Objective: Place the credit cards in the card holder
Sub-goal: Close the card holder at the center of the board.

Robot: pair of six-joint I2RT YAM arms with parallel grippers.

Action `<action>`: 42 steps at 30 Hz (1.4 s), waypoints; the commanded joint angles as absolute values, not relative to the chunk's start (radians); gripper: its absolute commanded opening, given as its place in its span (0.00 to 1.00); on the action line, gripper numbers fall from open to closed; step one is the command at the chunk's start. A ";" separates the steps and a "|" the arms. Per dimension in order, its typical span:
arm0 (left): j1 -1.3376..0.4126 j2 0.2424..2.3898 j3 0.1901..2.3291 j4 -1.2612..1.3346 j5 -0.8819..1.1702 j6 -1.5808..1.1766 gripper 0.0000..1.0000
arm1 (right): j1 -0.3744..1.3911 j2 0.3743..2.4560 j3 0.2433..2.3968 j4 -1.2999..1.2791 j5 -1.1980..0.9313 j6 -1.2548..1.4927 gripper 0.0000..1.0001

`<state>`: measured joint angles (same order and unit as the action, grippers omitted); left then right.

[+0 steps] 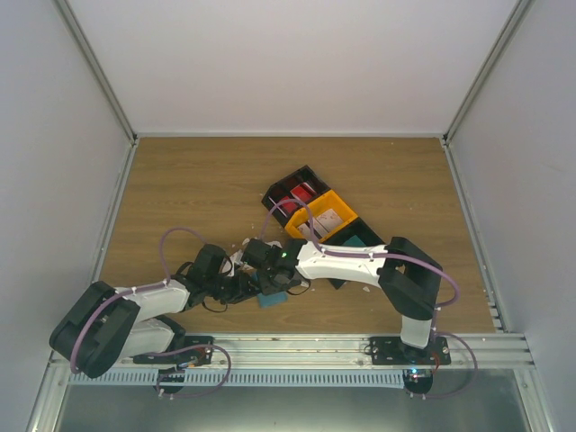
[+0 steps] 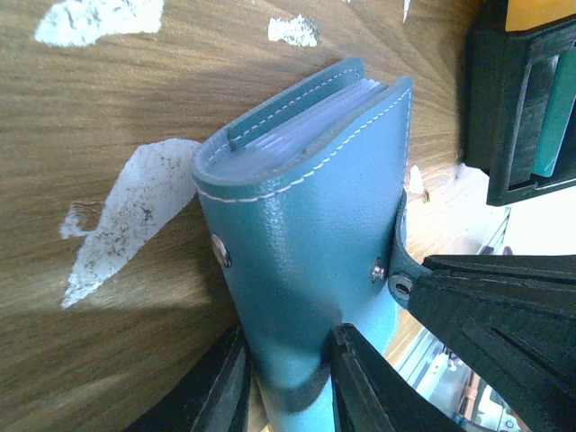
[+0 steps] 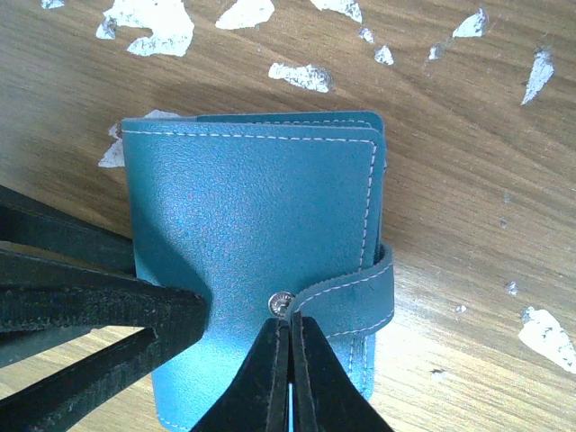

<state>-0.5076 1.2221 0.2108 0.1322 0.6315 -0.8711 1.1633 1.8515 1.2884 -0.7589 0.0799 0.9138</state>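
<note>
The teal-blue card holder (image 3: 252, 216) is folded shut on the wood table, with pale pocket edges showing at its open side (image 2: 297, 126). My left gripper (image 2: 288, 382) is part open around the holder's lower edge, one finger on each face. My right gripper (image 3: 290, 360) is shut on the tip of the holder's strap (image 3: 355, 292), right beside the metal snap (image 3: 282, 303). In the top view both grippers (image 1: 241, 286) (image 1: 265, 274) meet over the holder (image 1: 270, 301). Red credit cards (image 1: 301, 193) stand in a black bin; a white one (image 1: 328, 219) lies in a yellow bin.
A row of bins (image 1: 279, 191) runs diagonally behind the right arm: black, yellow (image 1: 317, 205), then one holding a green-teal block (image 1: 360, 241). The black bin's edge (image 2: 504, 99) is close on the right in the left wrist view. White worn patches (image 3: 148, 22) mark the table.
</note>
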 commanded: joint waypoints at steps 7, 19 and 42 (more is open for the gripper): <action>-0.503 1.230 0.182 0.135 0.599 -0.848 0.28 | 1.172 1.880 1.307 -0.767 0.092 0.893 0.00; -0.503 1.230 0.181 0.148 0.602 -0.860 0.23 | 1.174 1.945 1.347 -0.782 0.076 0.851 0.00; -0.502 1.224 0.168 0.188 0.621 -0.889 0.18 | 1.174 1.959 1.391 -0.771 0.042 0.937 0.11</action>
